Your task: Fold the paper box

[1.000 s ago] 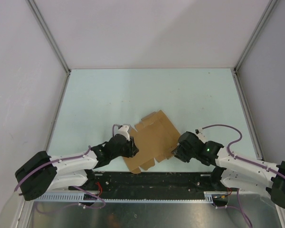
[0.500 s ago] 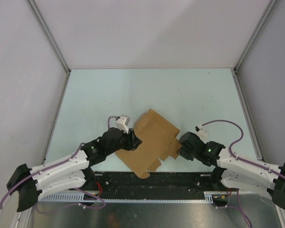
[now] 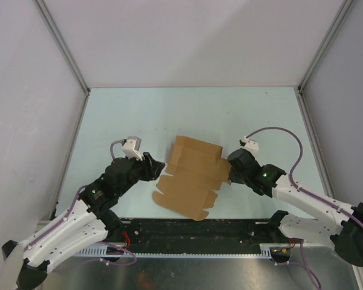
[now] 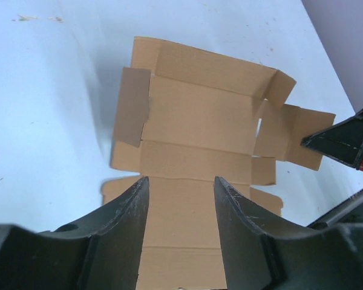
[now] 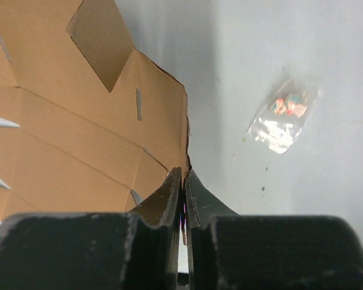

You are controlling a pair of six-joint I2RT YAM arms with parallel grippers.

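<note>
The paper box (image 3: 190, 178), a flat die-cut cardboard sheet, lay unfolded toward 6 o'clock on the pale table (image 3: 121, 115). At the sheet's 3 o'clock edge the right gripper (image 3: 229, 173) pinched a flap between its jaws. At 9 o'clock the left gripper (image 3: 157, 169) hung with jaws spread, gripping nothing.

A: The paper box (image 3: 190, 178), what form?
B: Plain brown thin cardboard, an unfolded die-cut sheet with creased panels, side tabs and small slits.
A: Pose?
B: Mostly flat on the table (image 3: 260, 121), near the front middle, skewed; right edge lifted slightly.
</note>
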